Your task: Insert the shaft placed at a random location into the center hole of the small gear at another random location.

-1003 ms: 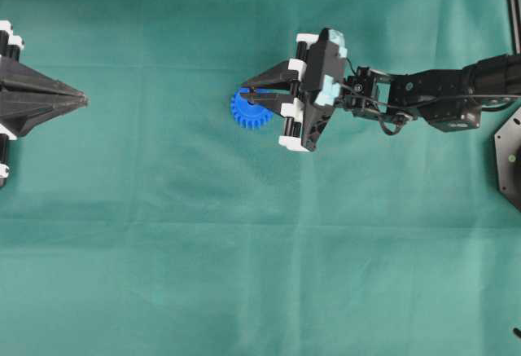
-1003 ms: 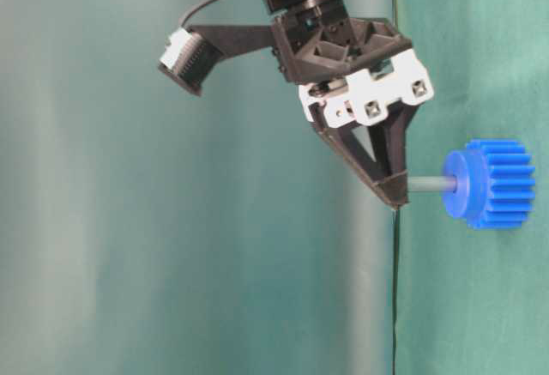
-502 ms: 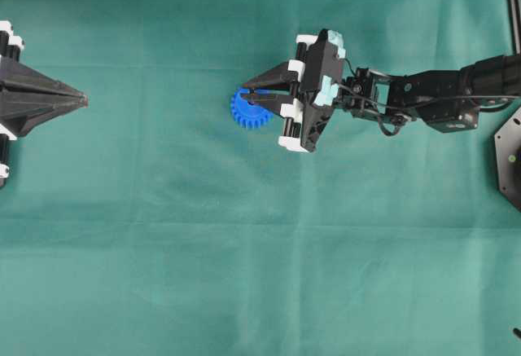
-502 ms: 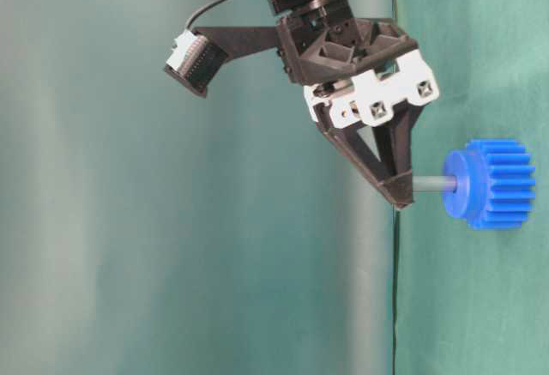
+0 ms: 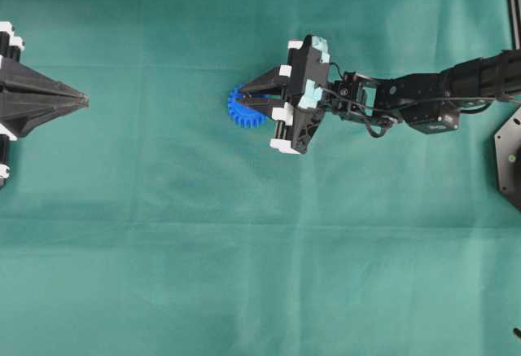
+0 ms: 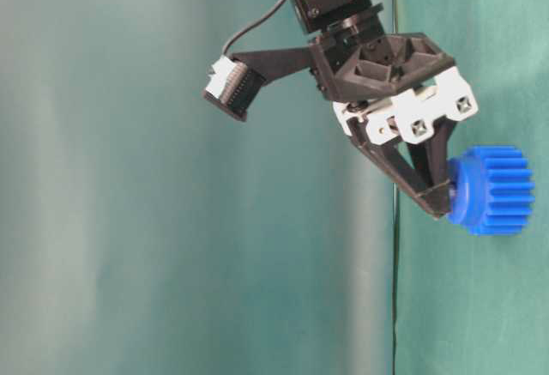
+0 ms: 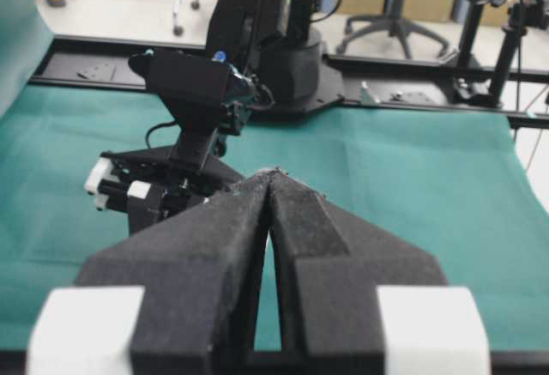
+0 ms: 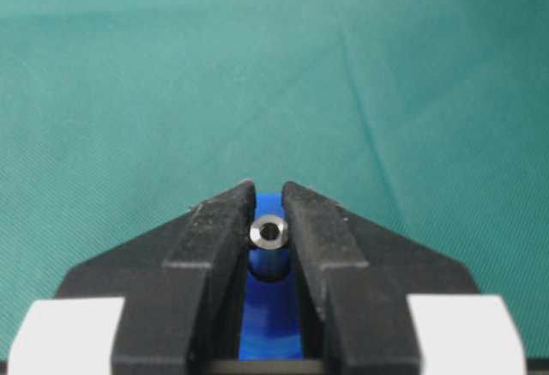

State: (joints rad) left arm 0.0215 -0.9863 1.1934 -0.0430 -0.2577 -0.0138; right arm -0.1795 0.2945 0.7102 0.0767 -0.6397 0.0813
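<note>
Green cloth covers the counter (image 5: 244, 274); the right pincer (image 8: 270, 220) grips the thin silver metal shaft (image 8: 269, 232) over the blue toothed plastic gear (image 6: 493, 190), tips touching its hub. Left pincer (image 7: 273, 178) clenched, well apart.

The left gripper (image 7: 273, 178) fills the six o'clock foreground, fingers pressed together at their tips; the right arm (image 7: 202, 105) stands at eleven o'clock over the green cloth (image 7: 403, 186).

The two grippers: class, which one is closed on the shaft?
The right gripper, over the blue gear; its fingers pinch the shaft. The left gripper is shut on nothing, far away.
</note>
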